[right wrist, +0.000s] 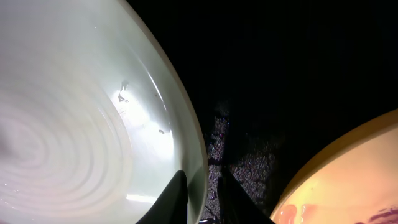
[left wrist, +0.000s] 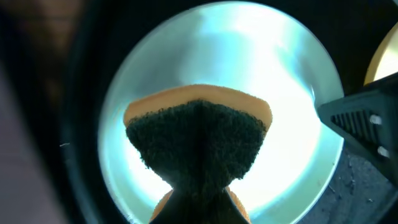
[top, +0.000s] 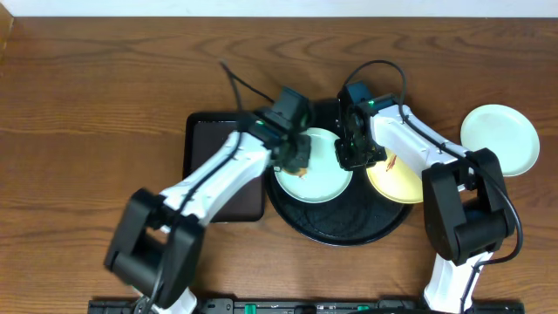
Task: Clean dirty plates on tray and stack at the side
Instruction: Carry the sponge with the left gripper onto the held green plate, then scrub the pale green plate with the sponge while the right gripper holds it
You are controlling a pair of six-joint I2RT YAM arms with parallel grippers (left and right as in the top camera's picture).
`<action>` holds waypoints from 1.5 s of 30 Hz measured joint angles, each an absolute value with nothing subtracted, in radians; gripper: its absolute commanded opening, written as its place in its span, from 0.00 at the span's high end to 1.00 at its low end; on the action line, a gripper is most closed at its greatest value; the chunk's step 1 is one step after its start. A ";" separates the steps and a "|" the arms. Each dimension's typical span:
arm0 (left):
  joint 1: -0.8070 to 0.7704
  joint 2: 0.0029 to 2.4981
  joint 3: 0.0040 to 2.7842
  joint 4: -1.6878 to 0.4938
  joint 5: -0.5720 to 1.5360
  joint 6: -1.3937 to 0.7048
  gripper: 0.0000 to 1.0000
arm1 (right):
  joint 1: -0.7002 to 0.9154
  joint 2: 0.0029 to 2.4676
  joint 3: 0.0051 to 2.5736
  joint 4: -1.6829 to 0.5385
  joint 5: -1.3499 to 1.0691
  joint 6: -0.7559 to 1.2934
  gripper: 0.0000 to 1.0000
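Note:
A pale mint-blue plate (top: pixel 324 185) lies on the left of the round black tray (top: pixel 349 228), and a pale yellow plate (top: pixel 401 181) with a red-brown smear lies on its right. My left gripper (top: pixel 296 153) is shut on an orange sponge (left wrist: pixel 199 140), its dark scrub face turned up over the mint plate (left wrist: pixel 249 56). My right gripper (top: pixel 353 153) is part open around that plate's right rim (right wrist: pixel 198 155), with one finger inside and one outside (right wrist: pixel 202 174). The yellow plate (right wrist: pixel 354 174) shows at the lower right of the right wrist view. A few dark flecks show on the mint plate.
A second mint plate (top: pixel 499 139) lies on the wooden table to the right of the tray. A smaller rectangular black tray (top: pixel 222 166) sits to the left, under my left arm. My two grippers are close together over the round tray.

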State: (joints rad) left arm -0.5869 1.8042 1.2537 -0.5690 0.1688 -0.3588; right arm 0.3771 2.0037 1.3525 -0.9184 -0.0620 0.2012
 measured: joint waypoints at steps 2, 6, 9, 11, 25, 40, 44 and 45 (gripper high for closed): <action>-0.601 1.831 1.254 -0.561 0.145 -0.362 0.93 | 0.377 2.004 1.353 -0.918 -0.062 0.201 0.84; -0.605 1.867 1.254 -0.550 0.116 -0.362 0.92 | 0.377 2.004 1.353 -0.918 -0.062 0.202 0.84; -0.604 1.874 1.254 -0.547 0.102 -0.366 0.92 | 0.377 2.004 1.353 -0.918 -0.062 0.202 0.84; -0.604 1.874 1.254 -0.545 0.098 -0.366 0.89 | 0.377 2.004 1.353 -0.918 -0.062 0.202 0.84; -0.604 1.874 1.254 -0.538 0.097 -0.370 0.83 | 0.377 2.004 1.353 -0.918 -0.062 0.202 0.84; -0.604 1.891 1.222 -0.481 0.067 -0.369 0.93 | 0.377 2.004 1.353 -0.918 -0.062 0.202 0.84; -0.604 1.926 1.220 -0.458 0.046 -0.370 0.92 | 0.377 2.004 1.353 -0.918 -0.062 0.202 0.84; -0.604 1.930 1.220 -0.455 0.045 -0.370 0.92 | 0.377 2.004 1.353 -0.918 -0.062 0.201 0.84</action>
State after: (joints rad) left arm -0.6041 1.9301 1.2198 -0.4545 0.0452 -0.3698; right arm 0.3771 2.0037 1.3525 -0.9184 -0.0616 0.2012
